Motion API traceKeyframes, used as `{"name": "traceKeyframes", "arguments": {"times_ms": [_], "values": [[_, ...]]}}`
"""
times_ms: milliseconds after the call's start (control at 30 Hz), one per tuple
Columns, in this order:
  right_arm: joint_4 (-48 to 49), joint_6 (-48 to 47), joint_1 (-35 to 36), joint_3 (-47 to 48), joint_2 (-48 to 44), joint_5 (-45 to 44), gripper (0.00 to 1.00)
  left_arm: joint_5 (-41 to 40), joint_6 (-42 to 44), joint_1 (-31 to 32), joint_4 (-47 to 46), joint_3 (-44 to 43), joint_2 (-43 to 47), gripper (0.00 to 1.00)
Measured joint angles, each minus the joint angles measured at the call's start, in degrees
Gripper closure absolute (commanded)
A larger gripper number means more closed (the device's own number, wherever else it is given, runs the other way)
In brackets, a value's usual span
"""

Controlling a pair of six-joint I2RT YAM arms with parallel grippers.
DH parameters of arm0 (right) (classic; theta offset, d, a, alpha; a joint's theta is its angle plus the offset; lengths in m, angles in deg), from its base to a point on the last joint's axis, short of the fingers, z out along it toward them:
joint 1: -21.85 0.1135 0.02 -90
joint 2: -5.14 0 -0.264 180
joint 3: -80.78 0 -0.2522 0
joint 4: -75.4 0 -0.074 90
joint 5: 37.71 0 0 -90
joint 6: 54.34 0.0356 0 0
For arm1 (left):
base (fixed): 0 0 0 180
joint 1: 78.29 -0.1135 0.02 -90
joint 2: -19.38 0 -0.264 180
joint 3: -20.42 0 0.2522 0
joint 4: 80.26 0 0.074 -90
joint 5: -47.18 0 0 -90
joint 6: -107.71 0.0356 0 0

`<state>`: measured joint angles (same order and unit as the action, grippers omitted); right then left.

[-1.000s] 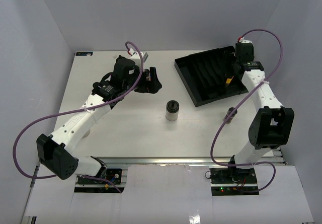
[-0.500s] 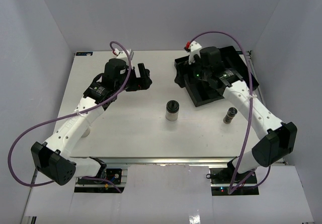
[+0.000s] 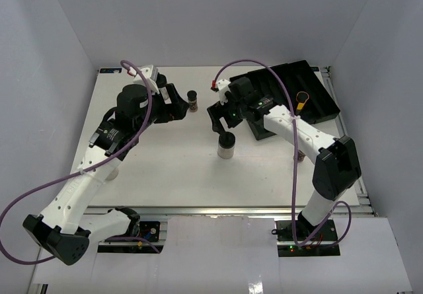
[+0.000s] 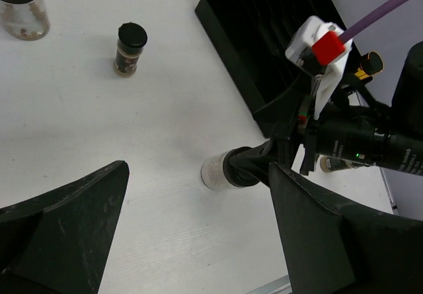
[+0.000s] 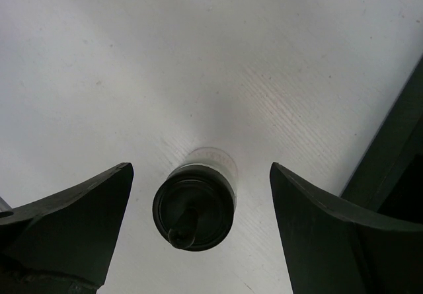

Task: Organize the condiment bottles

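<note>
The left arm [image 3: 86,175] stretches forward from its base in a long slant, its wrist bent so that the left gripper [image 3: 177,104] points away and to the right, jaws spread wide. The right arm [image 3: 297,129] rises to a folded elbow, then reaches left across to the right gripper [image 3: 221,122], which points steeply downward with its jaws also well apart.

Count four condiment bottles [image 3: 226,147] standing on table [image 3: 172,165]: brown bottle [image 4: 128,49]; whitish bottle [image 4: 213,174]; flake-filled bottle [image 4: 22,10]; half-hidden bottle [image 4: 328,165] behind right arm [image 3: 310,135]. Count one black slotted tray [image 3: 320,89]. Count one yellow item [image 3: 303,99] inside it; you cannot confirm type. Count two arms: right arm, left arm [image 3: 86,175].
</note>
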<state>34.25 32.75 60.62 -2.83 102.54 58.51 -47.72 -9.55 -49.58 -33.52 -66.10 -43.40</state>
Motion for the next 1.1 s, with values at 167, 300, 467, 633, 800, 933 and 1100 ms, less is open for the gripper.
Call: {"name": "traceKeyframes", "arguments": {"times_ms": [167, 300, 467, 633, 800, 933, 1100], "values": [[-1.93, -0.96, 1.36, -1.08, 0.71, -1.69, 0.10, -0.81, 0.00, 0.00, -0.06, 0.41, 0.65, 0.02], [-3.26, -1.08, 1.91, -2.22, 0.82, -3.26, 0.09, -1.04, 0.00, 0.00, -0.41, 1.55, 0.73, 0.02], [-4.41, -0.98, 2.14, -3.47, 1.92, -4.60, 0.06, -1.15, -0.21, 0.00, -0.41, 3.05, 0.73, 0.02], [-4.31, -0.96, 2.18, -5.73, 2.81, -4.26, 0.01, -1.70, -0.42, 0.00, -0.64, 3.11, 0.84, 0.02], [-4.16, -0.56, 2.48, -5.86, 3.93, -4.07, 0.25, -2.19, -0.53, 0.00, -0.80, 3.69, 1.47, 0.02], [-3.98, -0.15, 2.60, -5.84, 4.07, -4.47, 0.57, -2.21, -0.65, 0.00, -0.86, 3.78, 1.50, 0.02], [-4.04, -0.07, 2.62, -5.69, 4.03, -5.16, 0.92, -2.20, -0.69, 0.00, -0.87, 3.93, 1.50, 0.02]]}}
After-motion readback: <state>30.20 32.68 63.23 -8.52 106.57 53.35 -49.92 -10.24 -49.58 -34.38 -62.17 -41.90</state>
